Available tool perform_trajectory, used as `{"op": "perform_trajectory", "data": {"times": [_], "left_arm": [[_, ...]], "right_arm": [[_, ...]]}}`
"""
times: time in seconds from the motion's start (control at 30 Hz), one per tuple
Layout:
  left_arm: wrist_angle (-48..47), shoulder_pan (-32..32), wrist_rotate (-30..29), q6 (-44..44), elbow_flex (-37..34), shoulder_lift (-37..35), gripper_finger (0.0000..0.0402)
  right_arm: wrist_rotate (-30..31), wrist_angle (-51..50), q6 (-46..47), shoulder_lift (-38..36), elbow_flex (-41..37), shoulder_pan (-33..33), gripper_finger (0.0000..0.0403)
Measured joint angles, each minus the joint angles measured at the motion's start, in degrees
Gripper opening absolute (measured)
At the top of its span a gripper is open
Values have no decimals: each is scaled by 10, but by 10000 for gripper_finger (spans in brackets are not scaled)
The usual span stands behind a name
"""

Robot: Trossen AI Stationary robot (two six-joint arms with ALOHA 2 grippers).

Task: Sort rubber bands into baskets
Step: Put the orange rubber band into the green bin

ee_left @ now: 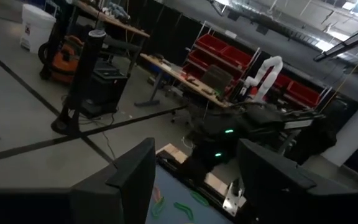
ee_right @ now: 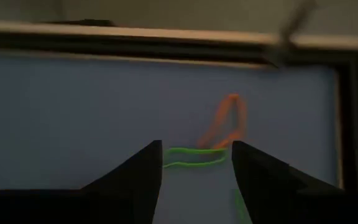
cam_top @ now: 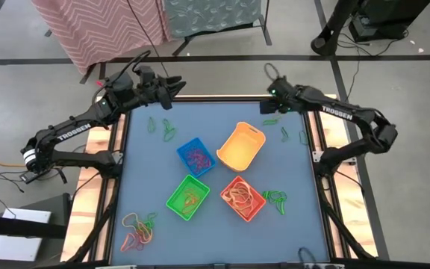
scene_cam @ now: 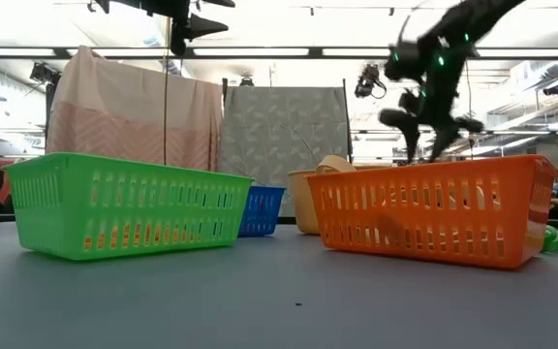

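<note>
The right gripper (ee_right: pixel 196 163), at about one o'clock on the table (cam_top: pixel 148 172), stands open over a green band (ee_right: pixel 192 157) lying between its fingertips, with nothing clearly held; an orange band (ee_right: pixel 229 121) lies touching that green one. The left gripper (ee_left: pixel 194 171) waits at eleven o'clock, open and empty. If the jaws close here they may drag the orange band along and drop both in the green basket (cam_top: pixel 188 197) near eight.

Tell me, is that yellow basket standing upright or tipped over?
Upright. From above, the yellow basket shows its open mouth facing up, like the blue basket, which sits flat. It looks empty, though part of it is hidden.
</note>
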Motion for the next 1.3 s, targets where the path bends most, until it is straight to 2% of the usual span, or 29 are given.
{"op": "perform_trajectory", "data": {"times": [0.13,0.27,0.67,0.9,1.03,1.17,1.3], "left_arm": [[12,0,0,0,0,0,227],[18,0,0,0,0,0,227],[24,0,0,20,0,0,227],[23,0,0,32,0,0,227],[23,0,0,32,0,0,227],[23,0,0,32,0,0,227],[23,0,0,31,0,0,227]], "right_arm": [[-10,39,24,28,-24,-70,204],[-11,54,50,81,-26,-101,197],[-41,48,75,253,22,-129,168],[-44,17,54,299,61,-129,159],[-42,18,21,302,62,-129,114],[-55,21,-24,302,62,-128,21],[-57,17,-58,283,59,-129,9]]}}
